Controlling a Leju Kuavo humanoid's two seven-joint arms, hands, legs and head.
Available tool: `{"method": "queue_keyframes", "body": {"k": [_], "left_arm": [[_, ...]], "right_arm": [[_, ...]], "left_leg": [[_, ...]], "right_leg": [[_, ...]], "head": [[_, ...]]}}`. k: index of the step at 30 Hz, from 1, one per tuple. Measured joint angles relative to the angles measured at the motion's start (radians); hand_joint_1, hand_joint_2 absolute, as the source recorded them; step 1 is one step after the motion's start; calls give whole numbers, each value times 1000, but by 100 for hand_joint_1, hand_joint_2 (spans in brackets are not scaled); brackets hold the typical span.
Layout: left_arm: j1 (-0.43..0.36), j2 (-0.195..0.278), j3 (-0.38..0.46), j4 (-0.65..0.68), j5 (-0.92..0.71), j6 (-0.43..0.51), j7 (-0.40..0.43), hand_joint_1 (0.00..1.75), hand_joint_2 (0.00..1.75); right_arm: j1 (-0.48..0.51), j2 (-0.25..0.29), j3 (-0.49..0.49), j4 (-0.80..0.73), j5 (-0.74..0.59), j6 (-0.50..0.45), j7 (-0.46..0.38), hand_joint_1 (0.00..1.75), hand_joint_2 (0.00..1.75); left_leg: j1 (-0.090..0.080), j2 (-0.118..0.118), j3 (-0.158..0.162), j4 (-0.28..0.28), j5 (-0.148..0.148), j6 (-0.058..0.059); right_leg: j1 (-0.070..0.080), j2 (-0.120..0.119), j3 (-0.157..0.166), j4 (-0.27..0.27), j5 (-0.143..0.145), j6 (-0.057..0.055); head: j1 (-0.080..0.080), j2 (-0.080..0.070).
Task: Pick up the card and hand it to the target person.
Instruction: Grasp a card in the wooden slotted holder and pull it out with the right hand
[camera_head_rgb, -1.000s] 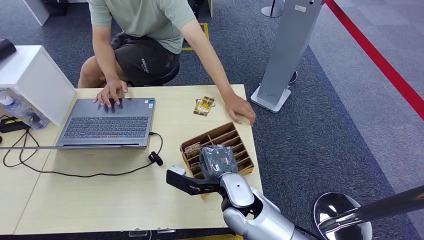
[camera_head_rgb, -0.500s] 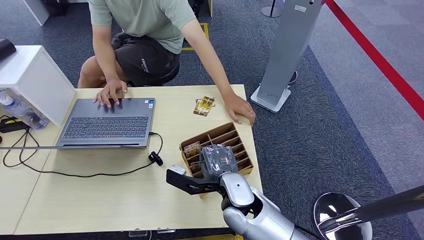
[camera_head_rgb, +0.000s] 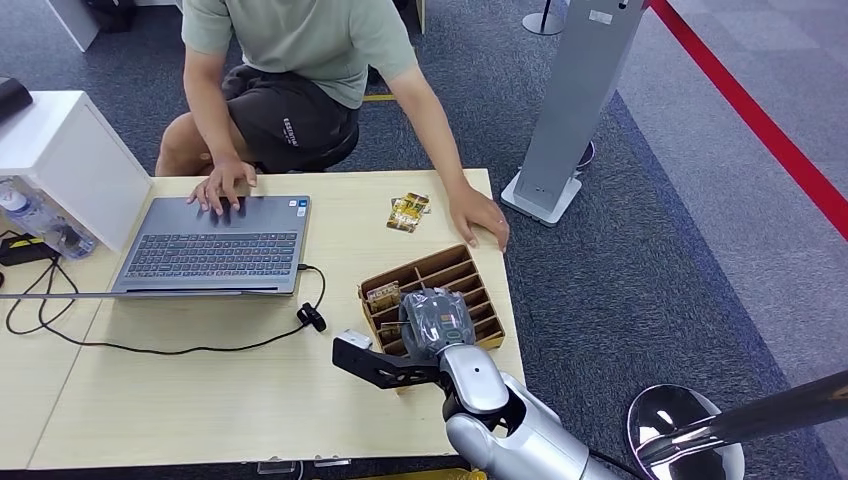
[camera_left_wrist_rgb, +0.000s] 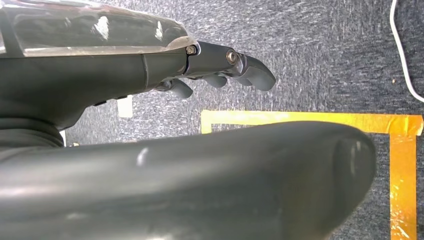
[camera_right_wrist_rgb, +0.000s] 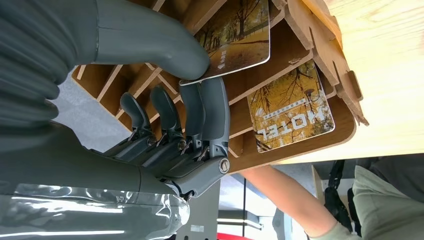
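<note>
Pinching a glossy card (camera_right_wrist_rgb: 239, 37) printed with autumn trees, apparently gold-toned, is the right hand (camera_right_wrist_rgb: 170, 100).

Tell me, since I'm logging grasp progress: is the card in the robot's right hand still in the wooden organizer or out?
Still in. Right wrist view: the card sits in its wooden organizer slot, pinched by the right hand.

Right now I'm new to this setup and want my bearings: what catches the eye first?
The right hand over the wooden rack at the table's near right edge, pinching a card between thumb and fingers, with another card marked HOTEL in the next slot. Across the table a person leans in, one hand on the laptop, the other by the far right corner.
</note>
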Motion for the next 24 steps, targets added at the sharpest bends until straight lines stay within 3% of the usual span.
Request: {"method": "queue_keyframes", "body": {"k": [8,16,24], "left_arm": [[1,1,0,0,0,0,4,0,0],[2,2,0,0,3,0,4,0,0],[2,2,0,0,-6,-8,-1,0,0]], "right_arm": [[-13,-37,-1,-92,-166,140,-23,140,175],[-61,-114,-50,-244,-223,95,-7,140,175],[-142,-140,-95,-271,-137,33,7,140,175]], "left_leg": [[0,0,1,0,0,0],[0,0,0,0,0,0],[0,0,0,0,0,0]], "right_leg": [[0,0,0,0,0,0],[0,0,0,0,0,0],[0,0,0,0,0,0]], "head": [[0,0],[1,0],[0,0]]}}
